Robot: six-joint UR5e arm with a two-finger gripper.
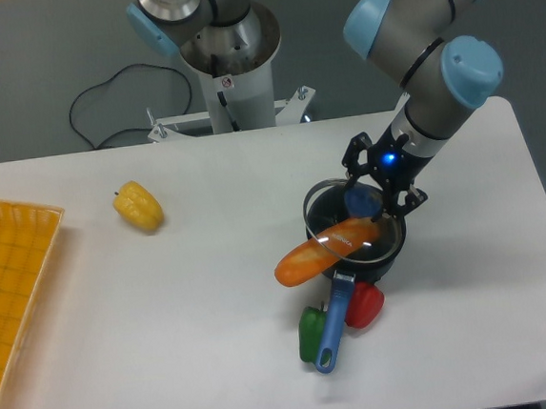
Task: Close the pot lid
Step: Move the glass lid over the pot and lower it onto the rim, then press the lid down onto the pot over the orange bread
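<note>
The pot is a small black saucepan right of the table's centre, with its long blue handle pointing toward the front edge. An orange carrot-like vegetable lies across the pot's rim and sticks out to the left. The lid is a clear glass disc with a thin metal rim, and it sits tilted over the pot and the orange vegetable. My gripper comes down from the upper right and is shut on the lid's blue knob.
A green pepper and a red pepper lie on either side of the pot handle. A yellow pepper lies at the left centre. An orange mesh basket stands at the left edge. The robot base stands behind the table.
</note>
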